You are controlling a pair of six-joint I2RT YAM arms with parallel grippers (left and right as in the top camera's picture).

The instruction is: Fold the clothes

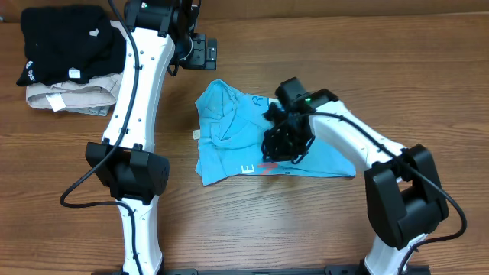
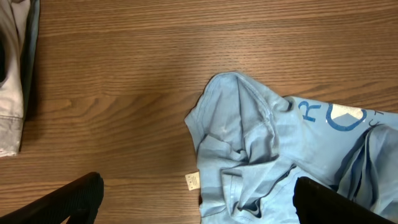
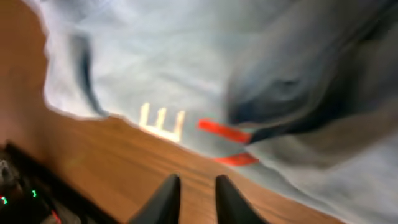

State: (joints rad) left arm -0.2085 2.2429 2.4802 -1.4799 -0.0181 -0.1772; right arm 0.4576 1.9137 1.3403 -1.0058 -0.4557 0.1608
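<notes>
Right pincer: you have it low over the front hem of the T-shirt. Its fingers are drawn nearly together with only a slit of wood showing between them. No cloth is visible in the grip, though that view is blurred.

Left pincer: spread wide and holding nothing. It is raised over bare tabletop just beyond the shirt's far-left corner, looking down on the bunched sleeve.

Where the shirt is: middle of the tabletop, under and beside your right arm.

Progress, as I judge it:
- Early. The shirt is a rumpled heap, not a flat sheet.
- The left side is bunched into ridges, and one layer is flopped over another.
- The white lettering with the red mark shows along the near edge. A blue-outlined print is partly buried on the far side.
- No clean fold line is visible anywhere.
- Left to do: spread and smooth it, square the edges, then make the folds.

Around it:
- A small white tag pokes out at the shirt's left edge.
- A black garment sits on a beige garment at the far-left corner, well apart from the shirt.

In the way:
- Your right arm lies across the shirt's right half and hides the cloth beneath it.
- Your left arm stands to the left of the shirt.
</notes>
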